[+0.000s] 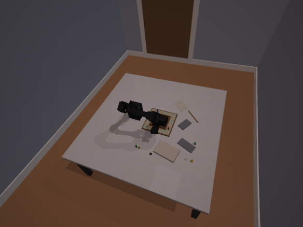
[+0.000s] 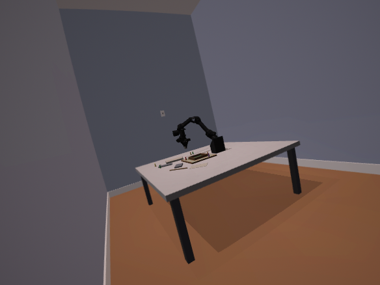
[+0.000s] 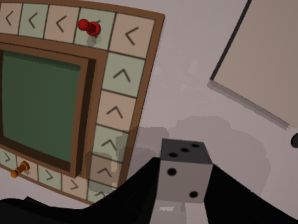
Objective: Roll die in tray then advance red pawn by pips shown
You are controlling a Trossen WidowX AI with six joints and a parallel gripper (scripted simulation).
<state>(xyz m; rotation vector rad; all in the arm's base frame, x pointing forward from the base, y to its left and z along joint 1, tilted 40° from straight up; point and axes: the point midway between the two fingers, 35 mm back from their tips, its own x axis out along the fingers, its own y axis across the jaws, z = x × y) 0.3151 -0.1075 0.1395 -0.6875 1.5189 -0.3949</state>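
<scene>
My gripper is shut on the die and holds it in the air, beside the board in the wrist view. The pale die shows three pips on its upper face and two on the face towards the camera. The red pawn stands on a green square, one square from the board's corner. The board has printed arrows around the tray, whose green floor shows no object in the visible part. The arm covers much of the tray in the top view.
An orange pawn and a purple pawn stand on the board. A beige slab, black disc, green pawn and yellow pawn are nearby. Grey slabs and a stick lie further right.
</scene>
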